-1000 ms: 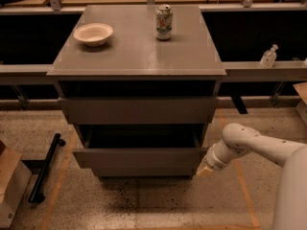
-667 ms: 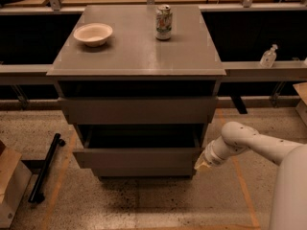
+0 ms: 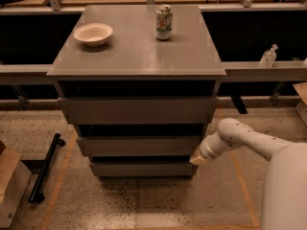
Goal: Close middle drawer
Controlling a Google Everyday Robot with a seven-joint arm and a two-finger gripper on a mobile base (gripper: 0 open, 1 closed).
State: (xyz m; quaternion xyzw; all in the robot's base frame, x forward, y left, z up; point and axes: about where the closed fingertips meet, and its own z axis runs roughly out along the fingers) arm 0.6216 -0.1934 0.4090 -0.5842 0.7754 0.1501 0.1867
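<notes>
The grey cabinet (image 3: 136,56) has three handle-less drawer fronts stacked one above the other. The middle drawer (image 3: 139,146) has a long low front, and a dark gap above it shows that it stands slightly out. The top drawer (image 3: 136,110) has the tallest, widest front. The bottom drawer (image 3: 141,169) has the narrowest front. My gripper (image 3: 197,157) is at the end of the white arm (image 3: 240,135), at the lower right corner of the middle drawer's front, touching or almost touching it.
A white bowl (image 3: 93,33) and a drink can (image 3: 163,22) stand on the cabinet top. A black bar (image 3: 45,167) lies on the floor at the left, beside a cardboard box (image 3: 9,186). A spray bottle (image 3: 268,56) stands on the right ledge.
The middle drawer has slid inward toward the cabinet, so the bottom drawer's front now shows below it. My gripper has followed it in at its right end.
</notes>
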